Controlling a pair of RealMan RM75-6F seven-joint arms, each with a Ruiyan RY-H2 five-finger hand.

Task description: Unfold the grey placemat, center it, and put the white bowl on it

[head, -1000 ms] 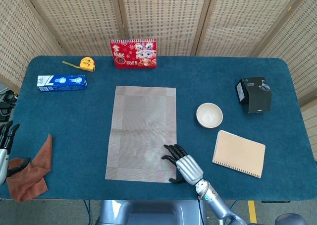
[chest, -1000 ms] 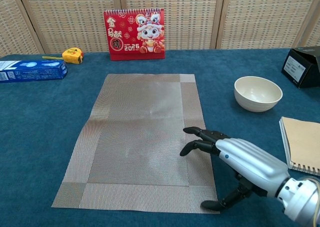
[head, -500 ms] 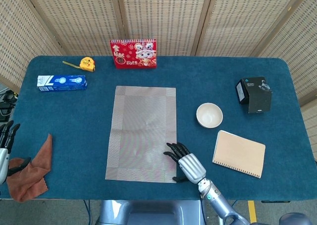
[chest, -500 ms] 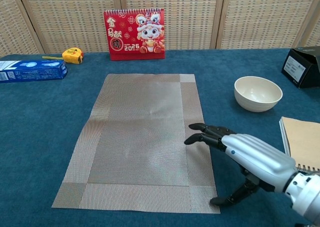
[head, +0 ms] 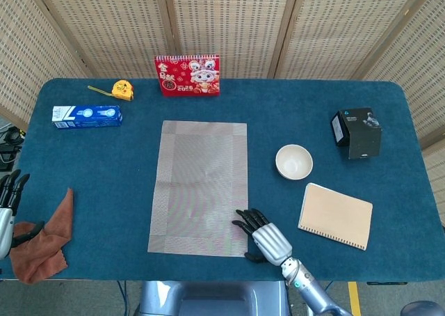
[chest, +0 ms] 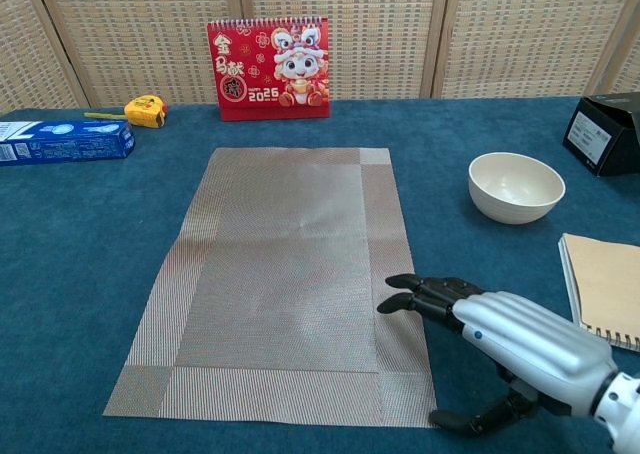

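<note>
The grey placemat [head: 200, 185] [chest: 290, 274] lies unfolded and flat near the middle of the blue table. The white bowl [head: 294, 161] [chest: 516, 186] stands upright and empty on the cloth to the mat's right, apart from it. My right hand [head: 263, 235] [chest: 500, 336] hovers open at the mat's near right corner, its dark fingertips [chest: 408, 292] over the mat's right border, holding nothing. My left hand [head: 7, 203] shows only at the far left edge of the head view, fingers apart and empty, beside a brown cloth.
A red calendar [head: 187, 74] stands behind the mat. A yellow tape measure [head: 121, 89] and a blue box [head: 87, 115] lie at the back left. A black box [head: 358, 132] and a tan notebook [head: 335, 215] sit right of the bowl. A brown cloth [head: 47, 241] lies at the near left.
My right hand has drawn back toward the near edge and slightly right, its fingertips sliding off the mat's middle to the right border. Mat and bowl have not moved.
</note>
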